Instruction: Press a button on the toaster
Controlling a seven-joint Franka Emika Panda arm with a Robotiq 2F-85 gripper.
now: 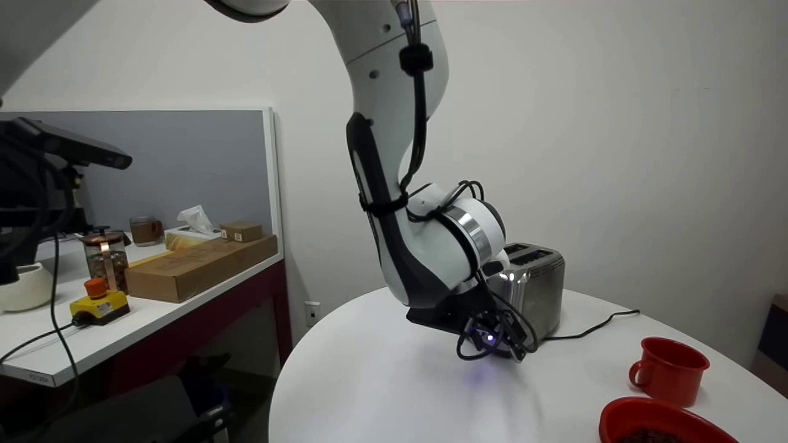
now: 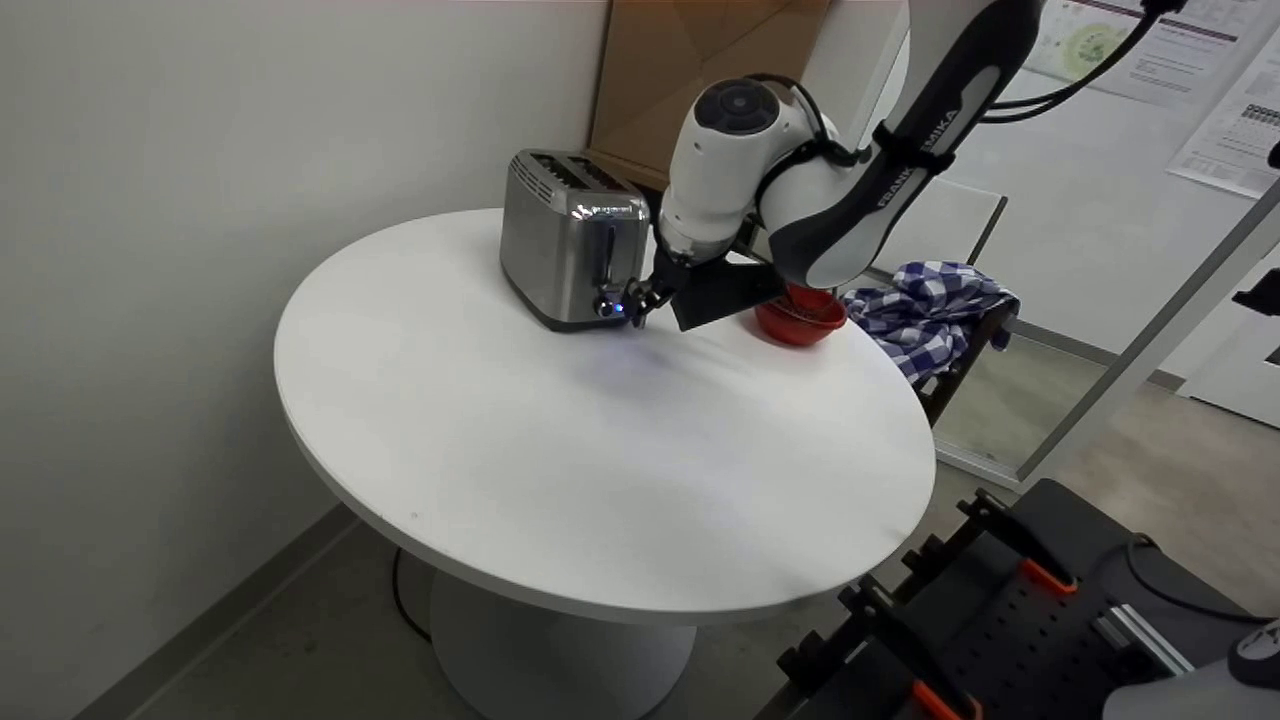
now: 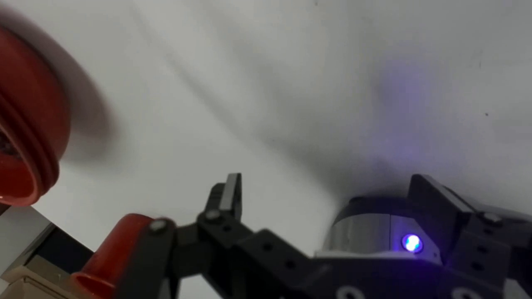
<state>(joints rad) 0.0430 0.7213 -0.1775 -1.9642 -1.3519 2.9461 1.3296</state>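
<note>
The toaster (image 1: 545, 295) stands on the white table, boxy and brushed steel with a dark slotted top. It also shows (image 2: 540, 240) in an exterior view, its end face with the lever slot towards my gripper (image 2: 640, 306). In the wrist view, steel with a dark base, apparently the toaster's lower end (image 3: 365, 234), lies between my fingers. A round blue-lit spot (image 3: 412, 243) shows on it. My gripper (image 3: 326, 176) is open and low beside that end. The right finger overlaps the steel; I cannot tell whether it touches. My gripper (image 1: 502, 344) partly hides the toaster.
A red mug (image 1: 674, 372) and a red bowl (image 1: 628, 407) stand on the round table (image 1: 369, 369). The bowl (image 3: 35, 83) and mug (image 3: 118, 249) show at the wrist view's left. The black cord (image 1: 594, 331) runs from the toaster. A wall (image 1: 615, 154) stands behind.
</note>
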